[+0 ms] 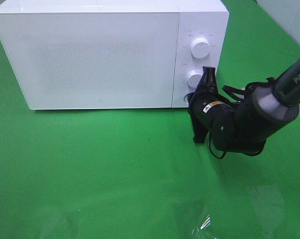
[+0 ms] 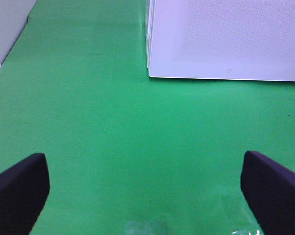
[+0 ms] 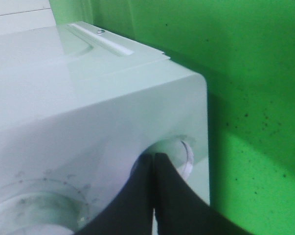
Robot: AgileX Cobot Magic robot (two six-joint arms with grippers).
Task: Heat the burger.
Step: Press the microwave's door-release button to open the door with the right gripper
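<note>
On a green desk (image 1: 115, 169), the left jaws stand wide open and hold nothing; their two dark fingers (image 2: 20, 193) frame bare green surface in the left wrist view, well apart from the near corner of the white microwave (image 1: 100, 55); the microwave sits at the back of the desk with its speckled door (image 1: 90, 57) shut; on the control panel to the door's right are an upper dial (image 1: 200, 48) and a lower dial (image 1: 194, 78), one above the other; below them, at the panel's bottom corner, is a round button (image 1: 185, 97); the right jaws are closed with nothing between them, the black fingers (image 3: 157, 196) pressed together and their tips at that button; the right arm (image 1: 254, 117) reaches in from the right edge, lettered "PiPER" on its upper link; the burger shows in no view, and where it lies cannot be told.
</note>
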